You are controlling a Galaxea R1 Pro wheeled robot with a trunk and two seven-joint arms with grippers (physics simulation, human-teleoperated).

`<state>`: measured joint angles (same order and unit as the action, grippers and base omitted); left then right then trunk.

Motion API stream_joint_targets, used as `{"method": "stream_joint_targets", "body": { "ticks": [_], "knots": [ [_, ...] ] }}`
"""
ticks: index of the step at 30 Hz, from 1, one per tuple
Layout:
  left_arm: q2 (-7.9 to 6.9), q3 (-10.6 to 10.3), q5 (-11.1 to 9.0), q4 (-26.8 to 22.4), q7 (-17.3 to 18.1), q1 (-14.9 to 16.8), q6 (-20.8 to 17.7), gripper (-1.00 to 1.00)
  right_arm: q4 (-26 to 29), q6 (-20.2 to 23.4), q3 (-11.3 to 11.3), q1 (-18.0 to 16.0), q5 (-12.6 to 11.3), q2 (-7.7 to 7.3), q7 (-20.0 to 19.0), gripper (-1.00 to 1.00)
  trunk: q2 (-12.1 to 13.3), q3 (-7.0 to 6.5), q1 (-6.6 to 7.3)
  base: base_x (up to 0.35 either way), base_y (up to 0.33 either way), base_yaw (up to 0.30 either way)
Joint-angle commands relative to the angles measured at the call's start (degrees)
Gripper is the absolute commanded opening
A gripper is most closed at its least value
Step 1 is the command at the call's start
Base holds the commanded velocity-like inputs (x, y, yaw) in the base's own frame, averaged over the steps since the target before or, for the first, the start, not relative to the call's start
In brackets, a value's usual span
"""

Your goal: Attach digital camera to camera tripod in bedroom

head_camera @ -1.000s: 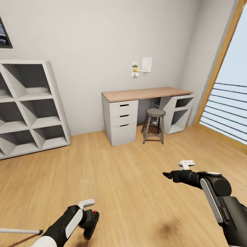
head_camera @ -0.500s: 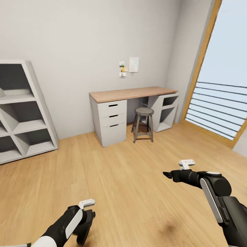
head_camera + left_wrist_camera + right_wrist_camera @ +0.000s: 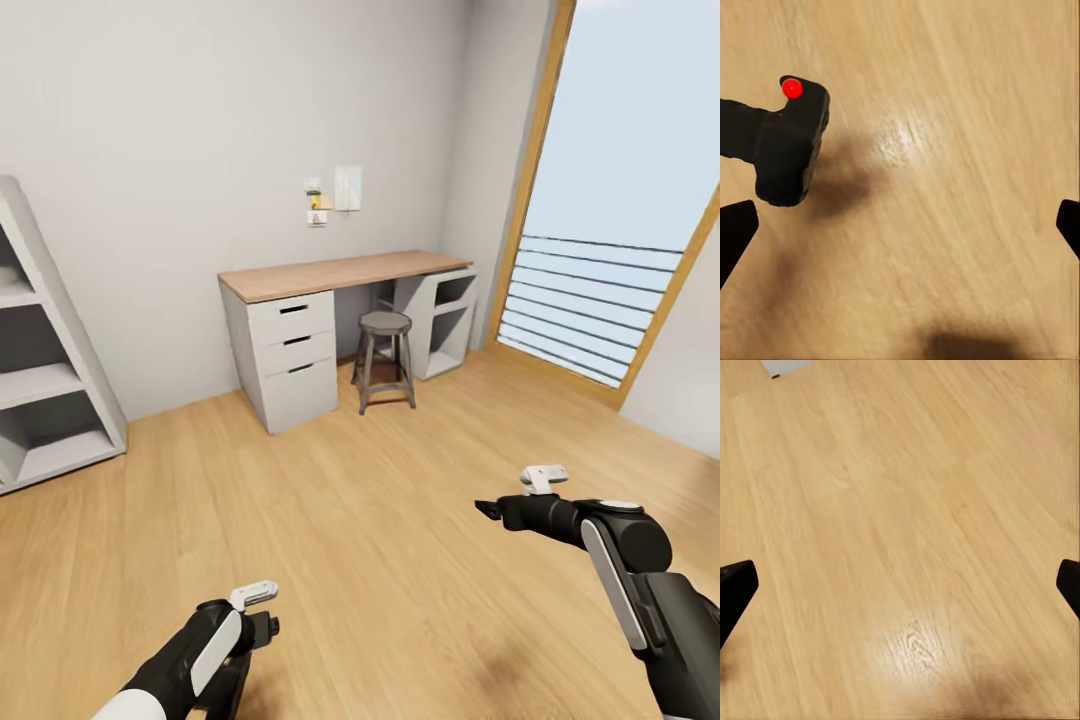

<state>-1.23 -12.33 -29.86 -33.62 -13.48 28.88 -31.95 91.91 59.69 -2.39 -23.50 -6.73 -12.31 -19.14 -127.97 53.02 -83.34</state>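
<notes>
From the head view, the robot stands on a wood floor (image 3: 380,520) facing a desk (image 3: 330,272) with a stool (image 3: 385,325) beneath it and small notes (image 3: 335,190) on the wall, too small to read. The left gripper (image 3: 245,640) hangs low, the right gripper (image 3: 490,510) reaches forward; jaw state cannot be told here. In the left wrist view the jaws are spread, and the digital camera (image 3: 784,142) with its red dot sits near one fingertip; whether it is held is unclear. In the right wrist view the jaws are spread over bare floor. Attaching is likely not yet done.
</notes>
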Motion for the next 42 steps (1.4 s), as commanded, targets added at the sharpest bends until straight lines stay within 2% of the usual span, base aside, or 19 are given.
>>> {"method": "stream_joint_targets", "body": {
  "ticks": [1,2,6,14,17,18,19,25,29,33,34,35,39,42],
  "knots": [
    [-0.06,-0.07,-1.77,-0.13,-0.67,0.00,-0.19,1.00,0.02,0.31,-0.04,-0.05,-0.50,0.04,0.22,1.00,-0.43,0.23,-0.21,-0.001,0.008,-0.167],
    [-0.06,-0.07,-1.77,-0.13,-0.67,0.00,-0.19,1.00,0.02,0.31,-0.04,-0.05,-0.50,0.04,0.22,1.00,-0.83,0.41,-0.43,-0.001,0.008,-0.167],
    [-0.19,0.40,-4.04,-0.13,-1.10,-0.03,-0.26,1.00,0.02,0.31,-0.06,-0.05,-0.66,0.05,0.18,1.00,-2.43,1.13,-1.31,0.000,0.005,-0.099],
    [-0.77,0.76,-5.54,0.40,-2.08,-0.20,-0.15,1.00,-0.06,0.31,0.08,0.62,-1.17,-0.06,-0.31,1.00,-5.64,2.57,-3.06,0.000,0.002,-0.035],
    [-0.84,0.80,-5.72,0.77,-3.61,-0.21,-0.14,1.00,-0.06,0.31,0.09,0.76,-1.23,-0.04,-0.38,1.00,-6.84,3.11,-3.72,0.000,0.000,-0.006],
    [-0.98,0.78,-5.68,0.95,-5.82,-0.31,-0.07,1.00,-0.17,0.31,0.17,0.90,-1.24,0.04,-0.46,1.00,-7.24,3.29,-3.94,0.000,0.000,-0.002],
    [-0.99,0.77,-5.64,0.91,-6.18,-0.40,-0.05,1.00,-0.18,0.31,0.21,0.92,-1.22,0.05,-0.47,1.00,-7.64,3.47,-4.16,0.000,0.000,-0.002],
    [-1.24,0.52,-5.46,0.50,-7.25,-1.19,0.16,1.00,-0.28,0.31,2.01,0.98,-1.10,0.03,-0.53,1.00,-10.05,4.54,-5.48,0.000,0.000,0.000],
    [-1.99,0.43,-5.42,-0.19,-7.35,-1.69,0.67,1.00,-0.31,0.31,2.70,1.08,-1.03,0.02,-0.52,1.00,-11.66,5.26,-6.36,0.000,0.000,0.000],
    [-3.68,0.30,-5.45,-2.67,-7.22,-2.35,1.37,1.00,-0.30,0.31,3.14,1.33,-0.96,0.02,-0.52,1.00,-13.26,5.98,-7.24,0.000,0.000,0.000],
    [-4.94,0.23,-5.51,-5.08,-7.14,-2.76,1.16,1.00,-0.27,0.31,3.26,1.41,-0.94,0.00,-0.53,1.00,-13.66,6.16,-7.46,0.000,0.000,0.000],
    [-5.29,0.21,-5.54,-5.88,-7.11,-2.86,0.88,1.00,-0.23,0.31,3.28,1.42,-0.94,-0.04,-0.53,1.00,-14.06,6.34,-7.68,0.000,0.000,0.000],
    [-5.91,0.12,-5.58,-8.51,-7.11,-3.00,-0.90,1.00,0.04,0.31,3.28,1.47,-0.99,-0.26,-0.54,1.00,-15.28,7.10,-8.36,0.000,0.000,0.000],
    [-6.40,-0.06,-5.55,-12.61,-7.19,-3.33,-4.09,1.00,0.24,0.31,3.26,1.51,-1.09,-0.42,-0.65,1.00,-15.32,7.76,-8.44,0.000,0.000,0.000]
  ]
}}
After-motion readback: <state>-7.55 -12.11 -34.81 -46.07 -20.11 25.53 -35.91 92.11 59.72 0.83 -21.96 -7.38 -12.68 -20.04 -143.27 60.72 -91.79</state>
